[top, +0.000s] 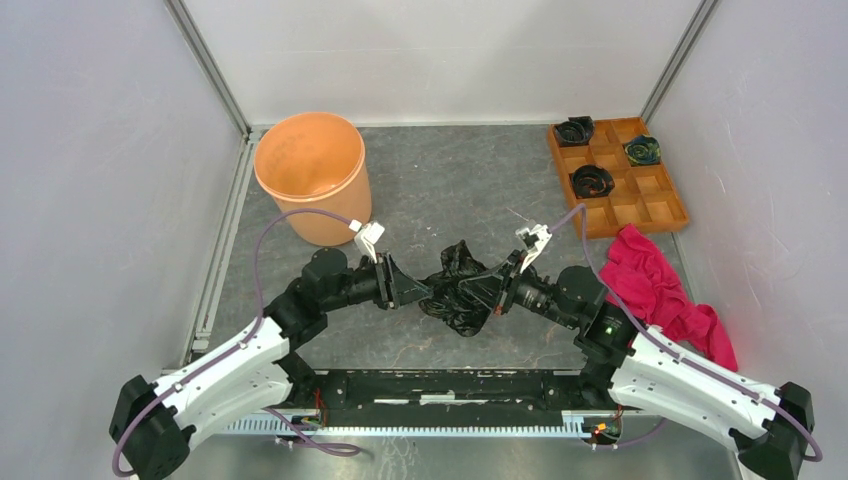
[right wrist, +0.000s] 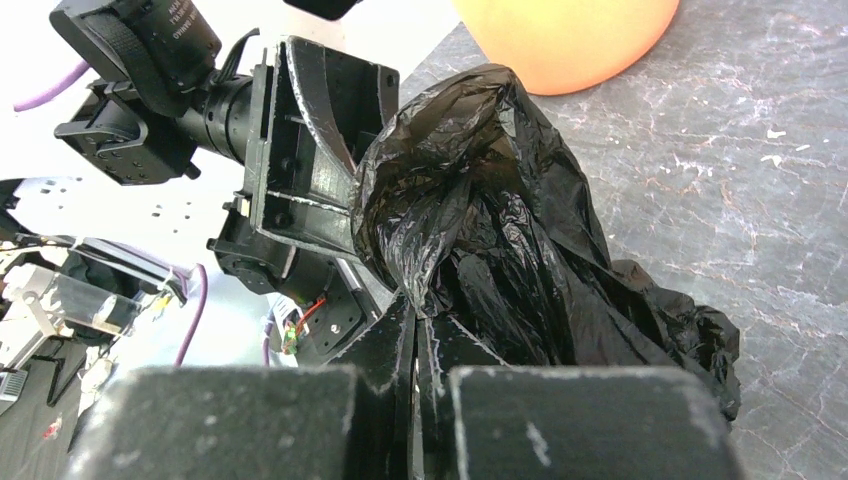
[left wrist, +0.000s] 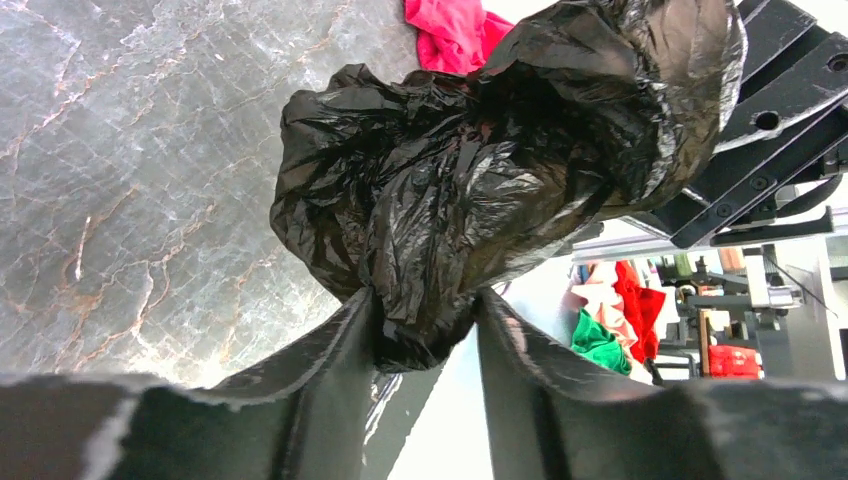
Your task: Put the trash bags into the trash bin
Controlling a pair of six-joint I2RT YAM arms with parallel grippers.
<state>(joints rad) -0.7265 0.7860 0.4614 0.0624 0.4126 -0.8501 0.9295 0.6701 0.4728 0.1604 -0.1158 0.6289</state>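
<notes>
Surface finish notes: materials as they look.
Trash bag (left wrist: 470,180): thin black plastic film, glossy, heavily crinkled. Trash bin (top: 312,175): orange plastic, smooth, faint sheen. Table (top: 450,180): grey stone-look top, veined, smooth, low gloss. Cloth (top: 650,280): pink-red fabric, matt, soft folds. Tray (top: 622,186): orange-brown, matt — material cannot be told.

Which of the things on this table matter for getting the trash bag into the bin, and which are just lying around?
For the job:
- black trash bag, gripped by the right gripper, with the left gripper closing on it
- orange trash bin, upright at the far left

Just lying about:
- compartment tray
- small dark rolls in the tray
- pink-red cloth
</notes>
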